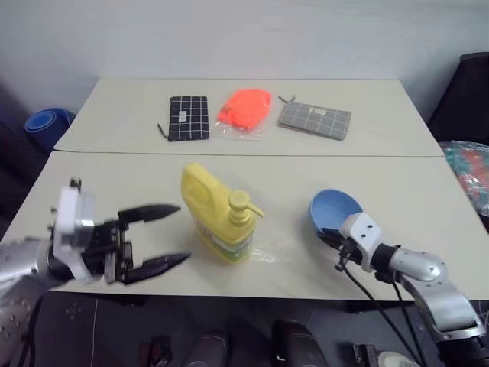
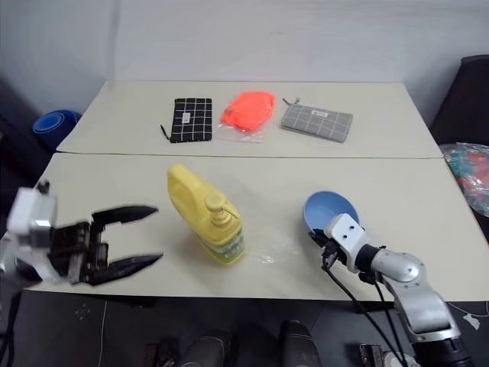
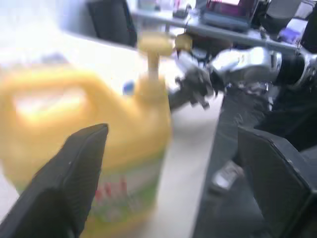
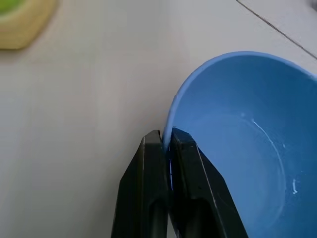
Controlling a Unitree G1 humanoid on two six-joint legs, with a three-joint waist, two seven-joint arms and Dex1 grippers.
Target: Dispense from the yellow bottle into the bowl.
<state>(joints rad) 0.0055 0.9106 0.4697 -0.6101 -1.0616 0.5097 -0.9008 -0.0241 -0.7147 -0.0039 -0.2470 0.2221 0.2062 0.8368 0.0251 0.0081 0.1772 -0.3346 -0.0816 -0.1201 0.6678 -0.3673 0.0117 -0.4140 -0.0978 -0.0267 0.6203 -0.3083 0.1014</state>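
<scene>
The yellow bottle [image 1: 218,218] stands near the table's front edge, its pump nozzle [image 1: 243,205] on the side toward the bowl. My left gripper [image 1: 183,235] hovers open just left of the bottle, level with it and pointing at it; the left wrist view has the bottle [image 3: 99,134] close beyond the two spread fingers [image 3: 74,183]. The light-blue bowl [image 1: 335,210] sits to the bottle's right, looking slightly tipped. My right gripper [image 4: 167,141] is shut on the bowl's near rim [image 4: 171,116], one finger inside and one outside.
Along the far table lie a black checked pouch [image 1: 188,118], an orange bag [image 1: 246,108] and a grey checked pouch [image 1: 315,118]. A dark blue roll [image 1: 46,122] sits beyond the left edge. A colourful bundle [image 1: 470,172] is off the right edge.
</scene>
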